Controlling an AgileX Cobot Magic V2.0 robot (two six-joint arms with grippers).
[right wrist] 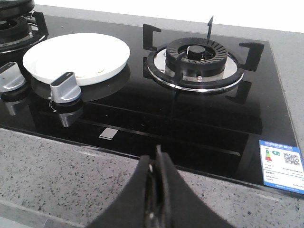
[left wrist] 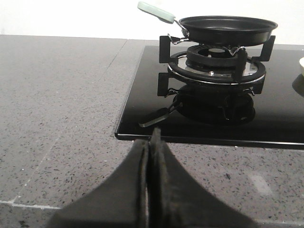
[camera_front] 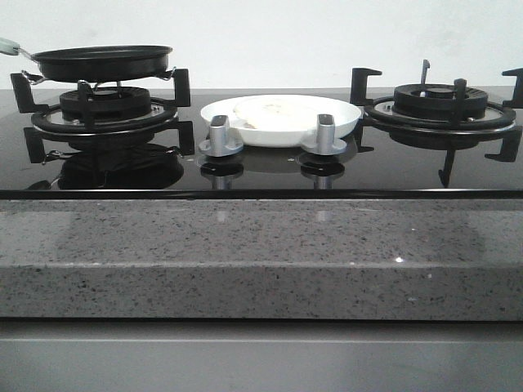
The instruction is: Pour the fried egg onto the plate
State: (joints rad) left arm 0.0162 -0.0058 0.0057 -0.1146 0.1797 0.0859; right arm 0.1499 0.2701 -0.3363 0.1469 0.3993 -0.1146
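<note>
- The frying pan (camera_front: 102,62) sits level on the left burner (camera_front: 105,106); its inside is hidden.
- The fried egg (camera_front: 274,113) lies on the plate (camera_front: 343,122) between the burners, so the pour looks done (nothing seems left to do).
- The left gripper (left wrist: 151,142) and right gripper (right wrist: 156,159) are both closed, empty, over the counter.

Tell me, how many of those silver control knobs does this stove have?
2. Both silver knobs stand at the front middle of the black glass hob, just in front of the plate: one on the left, one on the right. No others show.
</note>
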